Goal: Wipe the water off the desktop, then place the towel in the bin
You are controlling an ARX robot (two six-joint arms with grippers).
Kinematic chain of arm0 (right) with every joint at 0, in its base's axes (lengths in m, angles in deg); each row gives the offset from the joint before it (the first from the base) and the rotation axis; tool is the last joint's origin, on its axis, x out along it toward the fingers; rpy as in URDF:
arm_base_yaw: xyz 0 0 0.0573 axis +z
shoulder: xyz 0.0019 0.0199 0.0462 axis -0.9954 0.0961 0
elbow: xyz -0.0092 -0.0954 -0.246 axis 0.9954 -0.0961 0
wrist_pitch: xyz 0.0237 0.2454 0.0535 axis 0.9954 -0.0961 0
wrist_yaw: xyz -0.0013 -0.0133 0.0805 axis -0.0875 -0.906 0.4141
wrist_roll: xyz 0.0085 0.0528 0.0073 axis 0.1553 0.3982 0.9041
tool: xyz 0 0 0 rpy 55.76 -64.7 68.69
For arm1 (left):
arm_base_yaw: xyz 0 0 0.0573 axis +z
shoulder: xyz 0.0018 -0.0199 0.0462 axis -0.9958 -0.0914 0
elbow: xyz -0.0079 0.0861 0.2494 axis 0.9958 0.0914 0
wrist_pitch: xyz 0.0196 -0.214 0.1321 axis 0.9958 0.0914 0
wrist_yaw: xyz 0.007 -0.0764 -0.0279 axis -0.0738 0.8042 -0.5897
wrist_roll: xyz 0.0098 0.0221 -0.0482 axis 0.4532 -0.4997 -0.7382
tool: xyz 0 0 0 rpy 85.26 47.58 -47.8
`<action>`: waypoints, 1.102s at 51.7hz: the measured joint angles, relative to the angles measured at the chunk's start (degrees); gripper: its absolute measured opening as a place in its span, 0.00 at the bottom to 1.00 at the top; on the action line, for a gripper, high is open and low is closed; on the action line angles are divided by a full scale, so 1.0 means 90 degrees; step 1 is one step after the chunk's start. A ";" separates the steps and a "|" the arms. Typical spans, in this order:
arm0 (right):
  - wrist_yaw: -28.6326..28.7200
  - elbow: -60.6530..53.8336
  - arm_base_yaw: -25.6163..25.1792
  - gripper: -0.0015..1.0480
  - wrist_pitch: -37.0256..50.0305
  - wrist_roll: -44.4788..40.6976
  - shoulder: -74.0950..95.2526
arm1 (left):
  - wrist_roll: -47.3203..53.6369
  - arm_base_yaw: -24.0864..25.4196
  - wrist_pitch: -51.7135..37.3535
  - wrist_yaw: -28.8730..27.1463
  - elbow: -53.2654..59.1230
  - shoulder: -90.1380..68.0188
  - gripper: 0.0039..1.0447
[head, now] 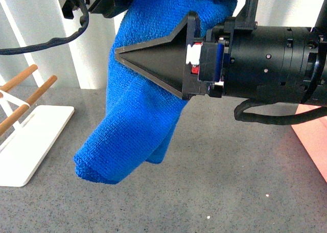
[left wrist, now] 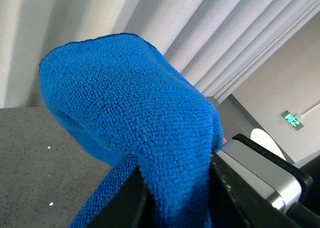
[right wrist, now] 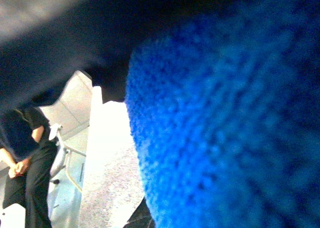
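Note:
The bright blue towel [head: 138, 125] hangs in folds above the speckled grey desktop [head: 235, 187], its lower end just over the surface. My left gripper [left wrist: 175, 193] is shut on the towel's upper part [left wrist: 135, 118], with cloth bunched between both fingers. My right gripper [head: 120, 51] reaches in from the right and is shut on the towel; one black wedge-shaped finger [head: 158, 59] lies across the front of the towel. In the right wrist view the towel [right wrist: 230, 128] fills most of the picture, blurred and very near. The salmon-pink bin [head: 312, 138] shows at the right edge, under the right arm.
A flat white stand [head: 36, 141] with wooden bars [head: 23, 97] sits on the desktop at the left. White vertical blinds [head: 97, 54] hang behind the desktop. A black cable [head: 265, 118] loops under the right arm.

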 joint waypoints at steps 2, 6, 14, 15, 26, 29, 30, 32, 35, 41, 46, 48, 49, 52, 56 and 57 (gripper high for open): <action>-0.0066 -0.0007 -0.0027 0.06 -0.0100 -0.0051 -0.0002 | -0.0002 0.0002 0.0000 -0.0010 0.0002 0.0000 0.37; -0.0151 -0.0056 -0.0100 0.06 -0.0250 -0.0134 -0.0002 | -0.0002 0.0007 0.0000 0.0007 0.0002 0.0000 0.52; -0.0143 -0.0083 -0.0121 0.06 -0.0291 -0.0216 -0.0005 | -0.0005 -0.0002 0.0000 0.0041 0.0002 0.0000 0.74; -0.0143 -0.0083 -0.0124 0.06 -0.0301 -0.0223 -0.0007 | -0.0005 -0.0002 0.0000 0.0041 0.0002 0.0000 0.77; -0.0240 -0.0083 -0.0141 0.06 -0.0627 -0.0350 -0.0138 | 0.0180 -0.0058 -0.0053 -0.0277 0.0022 0.0005 0.92; -0.0250 -0.0083 -0.0148 0.06 -0.0767 -0.0464 -0.0177 | 0.0580 -0.0177 -0.0335 -0.1562 0.0177 0.0073 0.86; -0.0250 -0.0083 -0.0148 0.06 -0.0775 -0.0471 -0.0180 | 0.0933 -0.0187 -0.0471 -0.2157 0.0308 0.0131 0.82; -0.0274 -0.0083 -0.0153 0.06 -0.0809 -0.0520 -0.0192 | 0.1287 -0.0192 -0.0624 -0.2958 0.0551 0.0262 0.77; -0.0299 -0.0083 -0.0155 0.06 -0.0852 -0.0559 -0.0197 | 0.1853 -0.0134 -0.0770 -0.3801 0.0923 0.0493 0.71; -0.0396 -0.0114 -0.0231 0.06 -0.1022 -0.0670 -0.0267 | 0.2514 0.0240 -0.1022 -0.4444 0.1763 0.1095 0.54; -0.0440 -0.0138 -0.0260 0.06 -0.1083 -0.0748 -0.0318 | 0.2735 0.0580 -0.1161 -0.4265 0.2390 0.1559 0.38; -0.0440 -0.0168 -0.0257 0.06 -0.1086 -0.0770 -0.0347 | 0.2773 0.0673 -0.1188 -0.4194 0.2577 0.1693 0.33; -0.0435 -0.0189 -0.0253 0.06 -0.1086 -0.0777 -0.0364 | 0.2812 0.0750 -0.1207 -0.4097 0.2754 0.1821 0.28; -0.0437 -0.0287 -0.0255 0.06 -0.1224 -0.0867 -0.0474 | 0.2868 0.0945 -0.1241 -0.3830 0.3162 0.2161 0.14; -0.0440 -0.0415 -0.0313 0.06 -0.1309 -0.0964 -0.0605 | 0.2880 0.1127 -0.1253 -0.3638 0.3495 0.2506 0.03; -0.0442 -0.0432 -0.0321 0.06 -0.1321 -0.0976 -0.0622 | 0.2909 0.1173 -0.1253 -0.3580 0.3570 0.2589 0.03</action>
